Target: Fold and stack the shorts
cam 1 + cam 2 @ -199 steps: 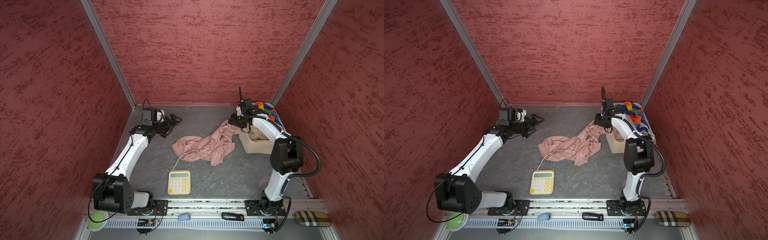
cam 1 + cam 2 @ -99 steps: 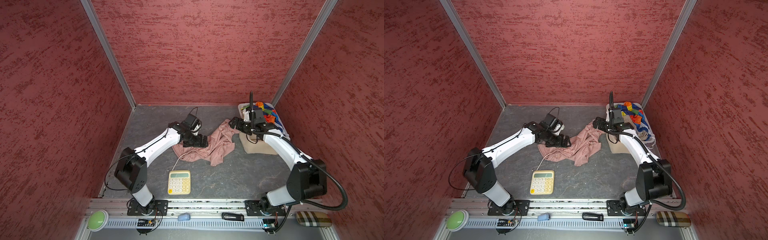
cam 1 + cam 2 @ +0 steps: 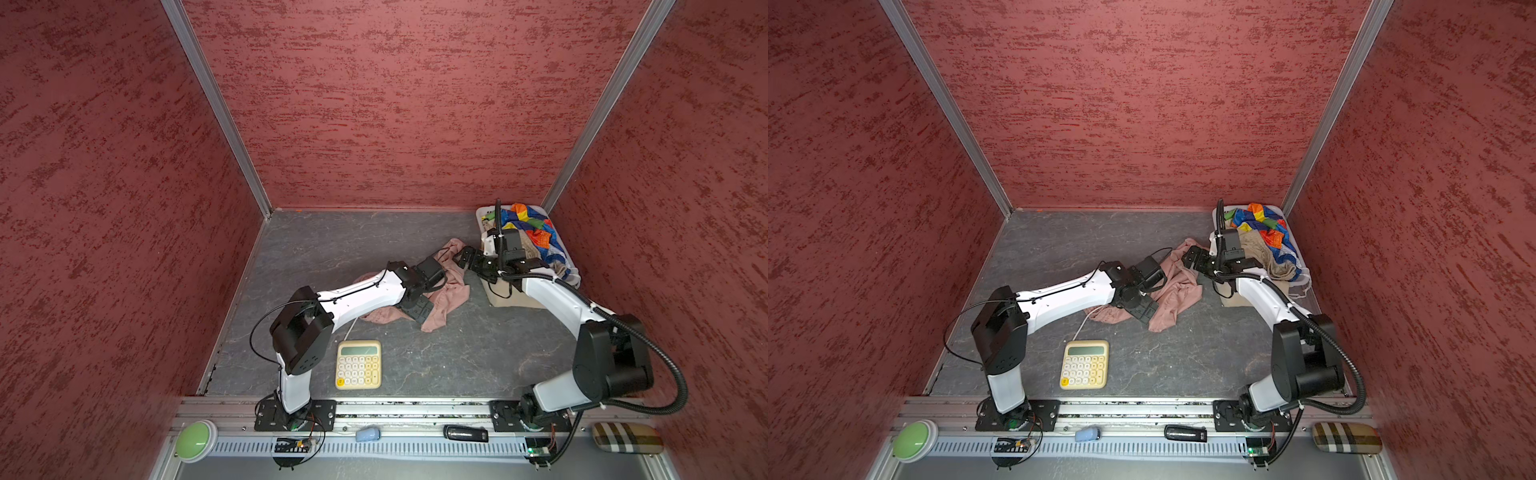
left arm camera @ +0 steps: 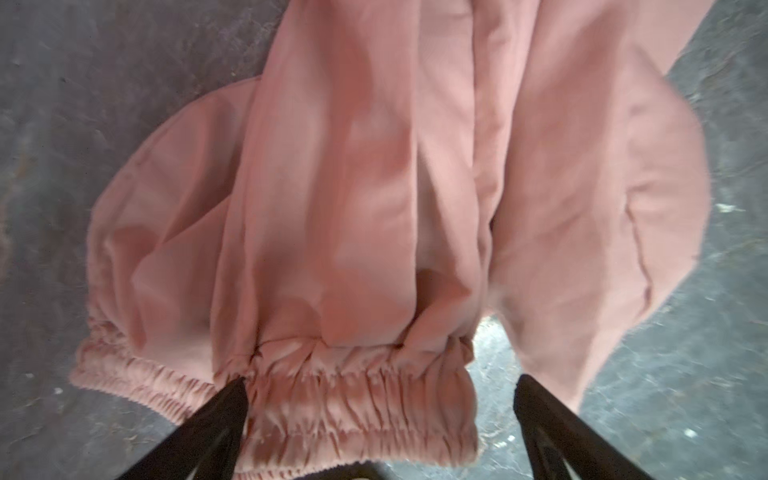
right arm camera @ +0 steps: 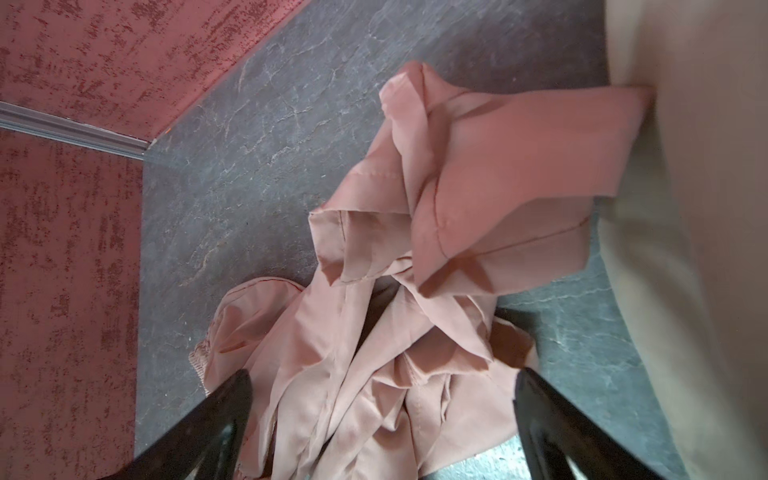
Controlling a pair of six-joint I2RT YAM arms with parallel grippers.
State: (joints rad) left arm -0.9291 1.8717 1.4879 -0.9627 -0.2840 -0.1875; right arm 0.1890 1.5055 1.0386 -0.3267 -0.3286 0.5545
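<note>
Left gripper point(image 4: 379, 386) is hanging with jaws wide apart, straddling the pink shorts point(image 3: 451, 295) at the elastic waistband. Right gripper point(image 5: 384, 374) is gaping over their leg end, gripping nothing. Counting three pairs: pink shorts are lying crumpled on the floor, long axis diagonal, waistband near-left, legs toward the basket point(image 3: 482, 214). Tan shorts point(image 3: 530, 247) and rainbow shorts point(image 3: 528, 220) are sitting in it.

The worktop point(image 3: 332, 249) is a dark grey surface with pale veins like stone, closed in by red walls on three sides. Near its middle lie the pink shorts point(image 3: 451, 291), crumpled and not folded, with the gathered waistband point(image 4: 357, 399) flat on the surface. In front of them, apart from the cloth, a yellow calculator point(image 3: 358, 365) lies face up. A thin white cord point(image 3: 350, 328) runs from the edge of the shorts toward the calculator. At the far right corner stands a white basket, with the other shorts in it.
</note>
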